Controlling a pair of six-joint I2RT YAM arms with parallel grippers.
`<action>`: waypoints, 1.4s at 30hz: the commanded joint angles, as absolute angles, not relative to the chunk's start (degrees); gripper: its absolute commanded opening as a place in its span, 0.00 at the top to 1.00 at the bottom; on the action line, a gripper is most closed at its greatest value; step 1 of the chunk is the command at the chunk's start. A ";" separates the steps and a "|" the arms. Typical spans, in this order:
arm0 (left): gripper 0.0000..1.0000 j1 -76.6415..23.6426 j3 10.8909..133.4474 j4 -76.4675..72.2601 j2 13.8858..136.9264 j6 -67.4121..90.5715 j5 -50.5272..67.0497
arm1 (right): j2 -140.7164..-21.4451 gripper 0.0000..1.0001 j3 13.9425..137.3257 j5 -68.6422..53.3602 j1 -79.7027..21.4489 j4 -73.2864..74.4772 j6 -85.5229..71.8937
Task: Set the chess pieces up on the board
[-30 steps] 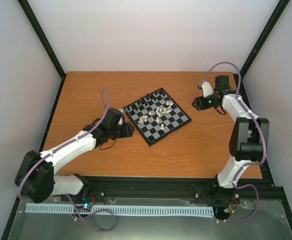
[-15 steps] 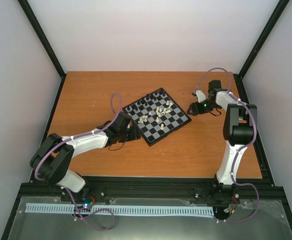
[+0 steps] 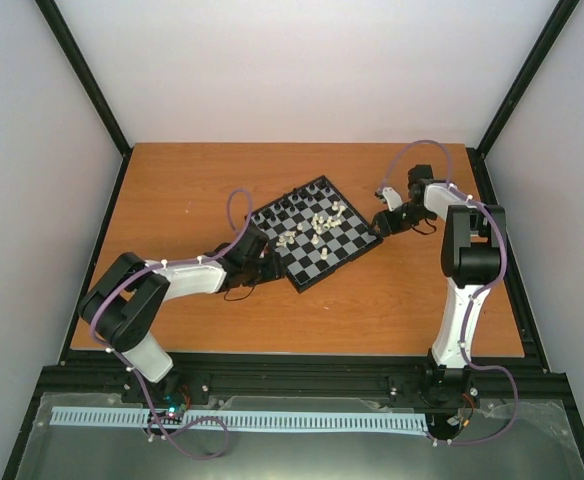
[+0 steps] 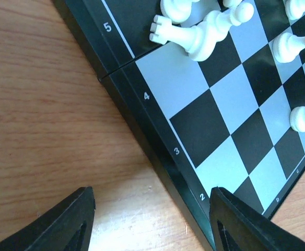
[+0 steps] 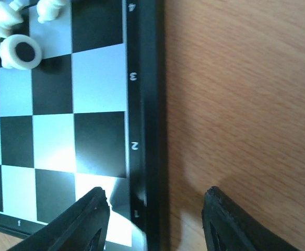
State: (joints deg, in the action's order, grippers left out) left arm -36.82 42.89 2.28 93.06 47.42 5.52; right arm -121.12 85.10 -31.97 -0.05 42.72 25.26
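Observation:
The board (image 3: pixel 332 262) lies turned like a diamond at the table's middle. Cream-white chess pieces (image 3: pixel 317 225) lie jumbled near its centre and black pieces (image 3: pixel 294 200) stand along its far-left edge. My left gripper (image 3: pixel 272 268) is open and empty, low at the board's left rim (image 4: pixel 142 141), one finger over the wood and one over the board's edge. White pieces (image 4: pixel 199 34) lie tipped ahead of it. My right gripper (image 3: pixel 376 224) is open and empty, straddling the board's right rim (image 5: pixel 147 130). A tipped white piece (image 5: pixel 21 52) shows its base.
The brown wooden table (image 3: pixel 192 180) is bounded by a black frame with pale walls. A black rail (image 3: pixel 302 375) runs along the near edge by the arm bases.
Both arms have stretched inward and lowered toward the board. The left gripper moved right to the board's left rim; the right gripper moved left and down to its right rim.

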 commanded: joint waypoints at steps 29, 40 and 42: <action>0.53 -37.36 42.63 1.05 92.50 51.30 0.98 | -110.33 0.56 65.52 -33.61 -6.04 44.82 32.99; 0.62 -37.44 39.78 5.36 87.49 46.75 0.29 | -105.92 0.57 60.49 -33.05 -10.50 45.13 34.05; 0.65 -37.40 39.13 5.68 86.96 46.10 0.99 | -105.17 0.57 59.71 -33.12 -10.99 45.30 34.41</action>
State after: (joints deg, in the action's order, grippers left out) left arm -36.73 39.55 5.76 89.17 48.73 -1.28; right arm -105.69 62.33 -32.01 -8.58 42.26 32.67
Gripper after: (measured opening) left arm 0.365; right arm 0.434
